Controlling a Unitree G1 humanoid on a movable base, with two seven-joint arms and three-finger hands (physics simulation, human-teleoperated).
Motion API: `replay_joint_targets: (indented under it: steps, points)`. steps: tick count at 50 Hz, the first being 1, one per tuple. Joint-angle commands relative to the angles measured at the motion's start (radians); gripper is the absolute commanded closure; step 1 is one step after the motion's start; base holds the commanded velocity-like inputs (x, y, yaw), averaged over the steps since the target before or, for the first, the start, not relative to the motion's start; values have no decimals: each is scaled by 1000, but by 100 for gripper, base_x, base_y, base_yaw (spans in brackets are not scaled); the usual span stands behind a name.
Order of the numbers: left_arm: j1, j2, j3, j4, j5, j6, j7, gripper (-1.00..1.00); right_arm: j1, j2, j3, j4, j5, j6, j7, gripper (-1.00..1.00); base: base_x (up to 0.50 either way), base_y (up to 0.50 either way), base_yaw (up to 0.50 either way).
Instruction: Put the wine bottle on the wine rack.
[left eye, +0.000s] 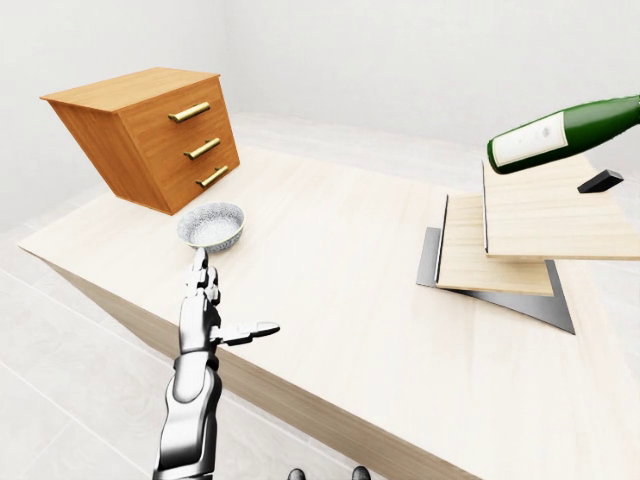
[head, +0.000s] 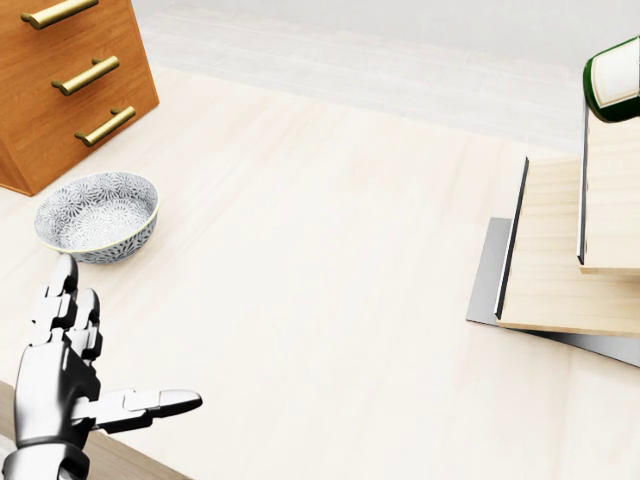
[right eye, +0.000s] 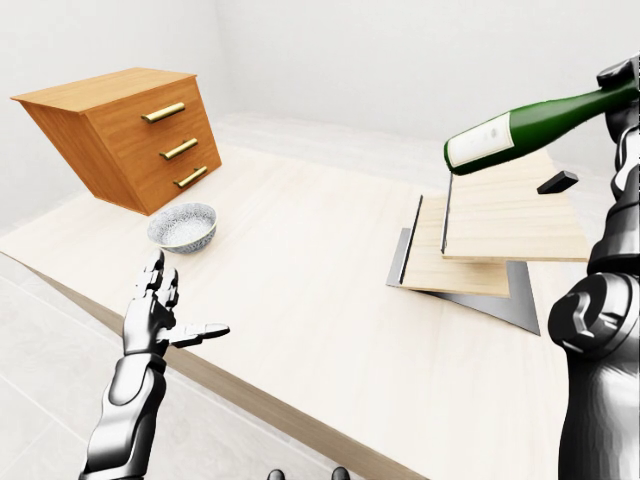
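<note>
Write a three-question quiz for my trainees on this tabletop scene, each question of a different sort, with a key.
1. True or false: the wine bottle already lies on the wine rack.
2. Multiple choice: the patterned bowl sits nearest to which thing? A) the wine rack B) the wooden drawer chest C) the wine bottle
3. Fill in: the left hand hangs over the table edge with its fingers ____.

Key:
1. False; the right hand holds it by the neck in the air, tilted, above the rack.
2. B
3. open
</note>
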Motion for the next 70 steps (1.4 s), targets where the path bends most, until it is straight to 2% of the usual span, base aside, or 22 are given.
replay_joint_targets:
  steps: [1,16,21,30,37,60,67,70]
  points:
    - [1,0,4,4,0,-3,0,-100,7,-6,-38,-3,6,0,-10,100,0,0,0]
    - [-5,-1,1,17,3,-7,4,-100,59,-13,-44,16,-12,0,2,100,0,0,0]
    - [-11,-1,-2,18,5,-1,6,-100,79,-14,-50,18,-13,0,3,100,0,0,0]
    - [-9,0,-4,30,6,-11,5,-100,102,-8,-48,24,-25,0,6,100,0,0,0]
    - [-2,0,-5,2,6,8,6,-100,114,-3,-47,25,-36,0,11,100,0,0,0]
    - [-9,1,-3,34,8,-13,3,-100,144,16,-57,31,-41,0,12,100,0,0,0]
    - [-7,1,-1,27,4,-7,2,-100,156,22,-48,31,-58,0,23,100,0,0,0]
    - [-6,0,-3,34,6,-15,1,-100,160,26,-47,31,-62,0,25,100,0,0,0]
